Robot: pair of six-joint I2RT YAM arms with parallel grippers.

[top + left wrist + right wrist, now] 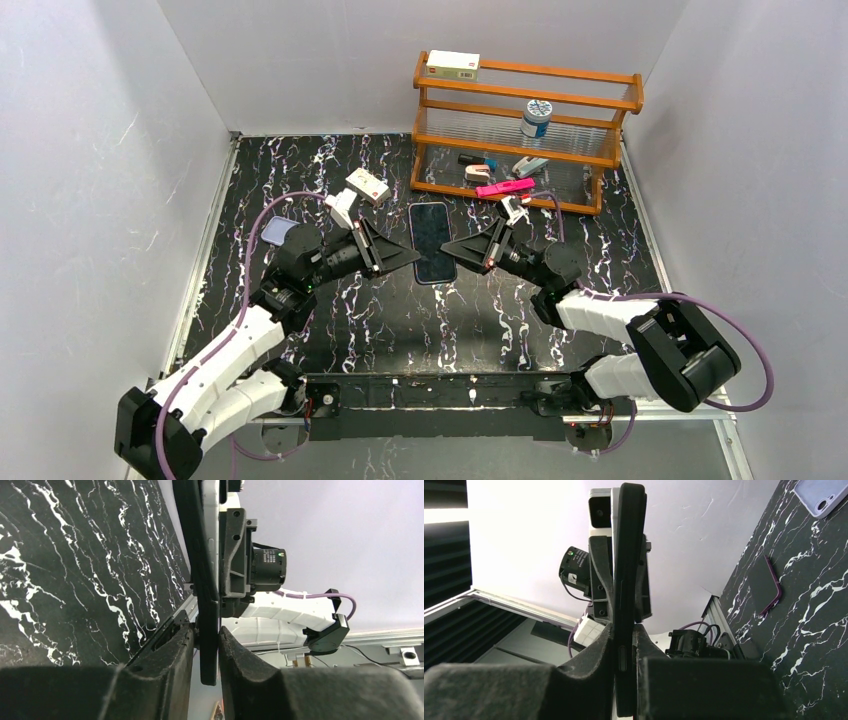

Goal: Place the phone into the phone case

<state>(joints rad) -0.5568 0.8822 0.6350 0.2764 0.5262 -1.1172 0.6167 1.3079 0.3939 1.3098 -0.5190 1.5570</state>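
The phone [432, 243], with a dark glossy face and a thin pale rim, is held face up above the middle of the table. My left gripper [413, 257] is opening around its left long edge and my right gripper [447, 250] is shut on its right long edge. In the left wrist view the phone [207, 580] is edge-on between the fingers [170, 655]. In the right wrist view its side [626, 555] looks matte black with a button. The lavender phone case [280, 232] lies behind my left arm. It also shows in the right wrist view [819, 495], camera cutout up.
A wooden rack [525, 135] at the back right holds a bottle, a box and small tools. A small white box [367, 186] lies left of it. A dark flat slab with a purple edge [766, 585] lies on the marbled table [330, 330] near the case.
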